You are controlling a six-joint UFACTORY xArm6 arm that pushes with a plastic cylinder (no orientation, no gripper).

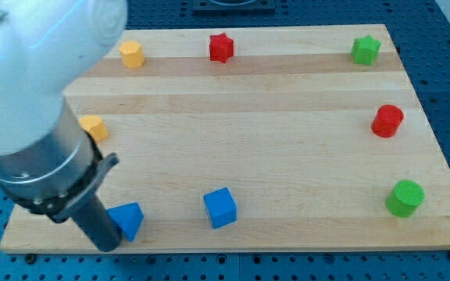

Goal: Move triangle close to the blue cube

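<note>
A blue triangle block (pixel 127 219) lies near the board's bottom left corner. A blue cube (pixel 220 208) sits to its right, about a cube's width and a half away, near the bottom edge. My tip (pixel 106 246) is at the end of the dark rod, touching the triangle's left side, slightly below it. The arm's white and grey body fills the view's upper left.
The wooden board (pixel 256 140) also holds a yellow block (pixel 132 55) and a red star (pixel 221 48) at the top, a green star (pixel 366 50) at the top right, a red cylinder (pixel 387 121), a green cylinder (pixel 405 197), and an orange block (pixel 94 127) partly behind the arm.
</note>
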